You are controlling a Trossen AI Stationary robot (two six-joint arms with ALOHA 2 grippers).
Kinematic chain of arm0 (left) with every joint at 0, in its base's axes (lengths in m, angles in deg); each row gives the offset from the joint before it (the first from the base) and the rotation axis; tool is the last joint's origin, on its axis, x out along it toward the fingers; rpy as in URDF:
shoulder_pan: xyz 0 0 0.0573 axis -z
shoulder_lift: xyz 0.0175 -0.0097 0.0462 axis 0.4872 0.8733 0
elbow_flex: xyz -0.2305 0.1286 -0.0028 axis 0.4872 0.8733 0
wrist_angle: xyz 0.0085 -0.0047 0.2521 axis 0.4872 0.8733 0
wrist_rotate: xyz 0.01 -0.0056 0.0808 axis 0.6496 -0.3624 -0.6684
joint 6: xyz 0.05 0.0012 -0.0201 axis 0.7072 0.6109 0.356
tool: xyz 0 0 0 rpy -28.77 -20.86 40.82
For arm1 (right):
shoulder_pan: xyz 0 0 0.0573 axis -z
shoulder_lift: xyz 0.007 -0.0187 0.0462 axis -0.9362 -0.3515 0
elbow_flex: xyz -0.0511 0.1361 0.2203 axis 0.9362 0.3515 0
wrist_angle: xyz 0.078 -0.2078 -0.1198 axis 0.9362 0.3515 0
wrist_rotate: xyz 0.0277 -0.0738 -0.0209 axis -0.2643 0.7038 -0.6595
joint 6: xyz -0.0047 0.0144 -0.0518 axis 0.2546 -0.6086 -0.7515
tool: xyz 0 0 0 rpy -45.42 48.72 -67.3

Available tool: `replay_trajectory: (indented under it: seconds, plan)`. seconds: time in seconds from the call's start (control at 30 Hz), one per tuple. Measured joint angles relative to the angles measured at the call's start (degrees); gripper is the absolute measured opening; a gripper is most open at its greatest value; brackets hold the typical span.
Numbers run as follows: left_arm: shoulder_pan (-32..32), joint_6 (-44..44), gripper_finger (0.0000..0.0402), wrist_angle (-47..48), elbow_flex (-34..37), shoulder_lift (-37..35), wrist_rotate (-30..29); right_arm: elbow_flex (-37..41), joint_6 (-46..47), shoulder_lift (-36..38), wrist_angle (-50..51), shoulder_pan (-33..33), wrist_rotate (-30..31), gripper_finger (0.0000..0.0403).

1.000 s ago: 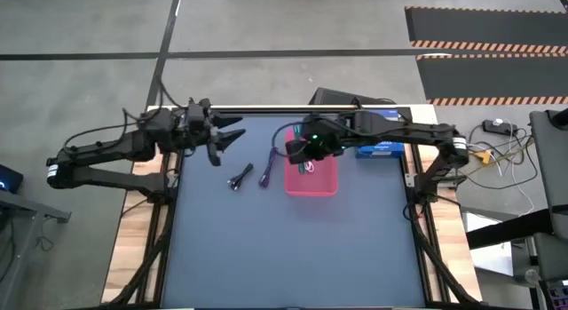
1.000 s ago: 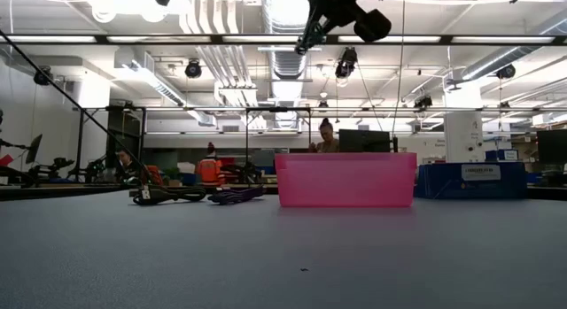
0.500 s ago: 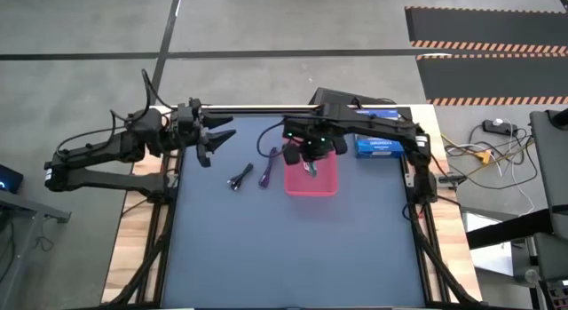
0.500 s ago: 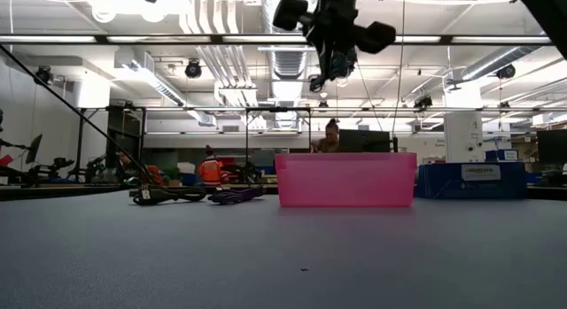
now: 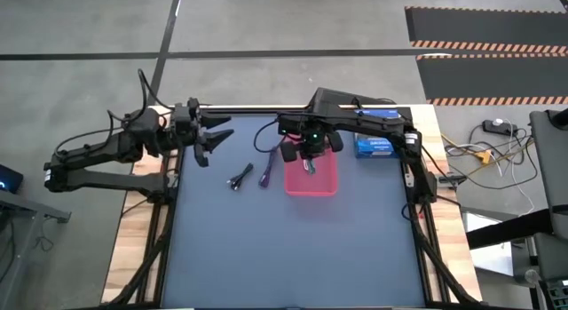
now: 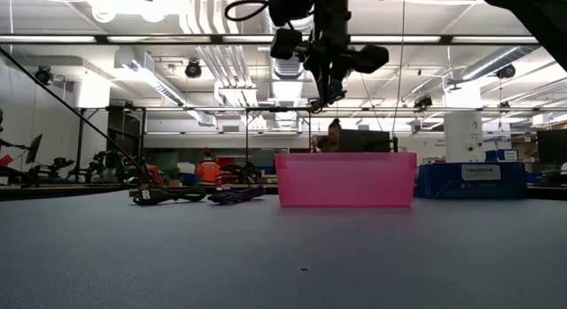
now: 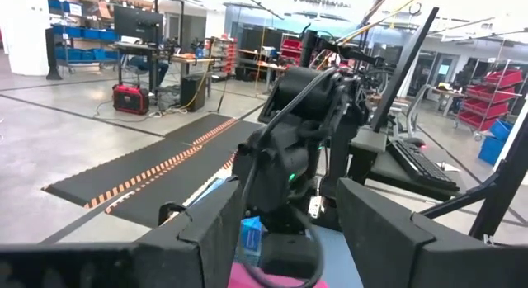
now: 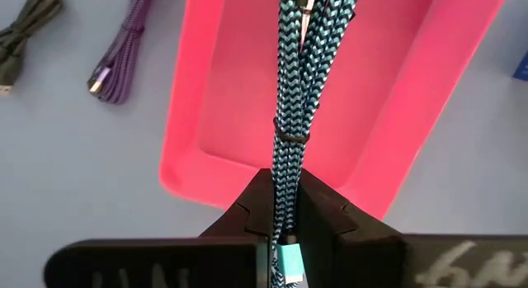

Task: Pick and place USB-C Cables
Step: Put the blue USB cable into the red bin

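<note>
My right gripper point(image 5: 307, 161) point(image 6: 329, 77) hangs high over the pink tray point(image 5: 324, 184) point(image 6: 345, 179) point(image 8: 388, 115), shut on the teal braided cable point(image 8: 290, 82). The black cable point(image 5: 240, 178) point(image 6: 166, 195) point(image 8: 25, 32) and the purple cable point(image 5: 265, 175) point(image 6: 234, 196) point(image 8: 122, 55) lie flat on the mat left of the tray. No white cable shows. My left gripper point(image 5: 216, 138) point(image 7: 285, 238) is open, raised near the table's far left corner. My right gripper pinches the teal cable's bundled strands between its two fingers near one end point(image 8: 285, 201); a teal connector point(image 8: 289, 259) sticks out behind them. The fingers point down from above. The bundle sticks out sideways from them, lifted clear, over the tray's inside.
A blue box point(image 5: 376, 147) point(image 6: 483, 179) stands on the table right of the tray. The dark mat point(image 5: 293, 248) spreads toward the near edge. People and workshop gear show in the room beyond the table.
My right gripper has come down toward the pink tray with the teal cable, and its wrist has turned while the arm's elbow swung in toward the table's middle. My left gripper has drawn back slightly toward the table's left edge.
</note>
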Motion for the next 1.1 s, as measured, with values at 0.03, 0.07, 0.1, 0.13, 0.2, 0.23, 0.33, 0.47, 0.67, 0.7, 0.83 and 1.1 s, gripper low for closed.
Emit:
replay_trajectory:
  seconds: [0.03, 0.07, 0.1, 0.13, 0.2, 0.23, 0.33, 0.47, 0.67, 0.7, 0.83, 1.1]
  plan:
    - [0.0, 0.02, 0.0183, 0.02, 0.0, -0.12, 0.0, 0.12, -0.29, -0.03, 0.18, 0.34, 0.06, 0.0021]
    - [0.0, 0.0, 0.0183, -0.02, 0.0, -0.2, 0.0, 0.4, -0.6, -0.08, 0.28, 0.69, 0.31, 0.0021]
    - [-0.01, 0.0, 0.0183, -0.08, 0.0, -0.26, 0.0, 0.73, -0.67, -0.12, 0.2, 1.0, 0.46, 0.0021]
    - [-0.02, 0.0, 0.0183, -0.08, 0.0, -0.36, 0.0, 1.01, -0.68, -0.12, 0.13, 1.38, 0.46, 0.0021]
    - [0.0, 0.0, 0.0183, 0.04, 0.02, -0.51, 0.0, 1.74, -1.2, -0.1, 0.15, 2.08, 0.55, 0.0021]
    - [0.0, 0.0, 0.0183, -0.02, 0.02, -0.52, 0.0, 2.21, -1.37, -0.1, 0.02, 2.38, 0.89, 0.0021]
    - [-0.02, 0.0, 0.0183, 0.23, 0.02, -0.6, -0.02, 3.55, -1.77, -0.1, -0.17, 3.0, 1.72, 0.0021]
    - [-0.02, 0.02, 0.0183, 0.2, 0.04, -0.59, -0.02, 5.48, -2.8, -0.09, -2.6, 3.69, 1.88, 0.0021]
    - [-0.01, 0.07, 0.0183, 0.14, 0.11, -0.63, -0.03, 9.88, -3.41, 0.0, -5.14, 4.26, 1.43, 0.0021]
    - [-0.01, 0.07, 0.0183, 0.17, 0.11, -0.68, -0.04, 10.95, -3.48, 0.08, -5.79, 4.28, 1.03, 0.0021]
    - [0.0, 0.11, 0.0183, 0.12, 0.13, -0.92, -0.07, 15.21, -3.62, 0.2, -8.36, 4.37, -0.14, 0.0021]
    - [0.0, 0.09, 0.0183, 0.17, 0.13, -0.91, -0.19, 22.6, -2.94, 0.25, -15.73, 4.55, -2.8, 0.0021]
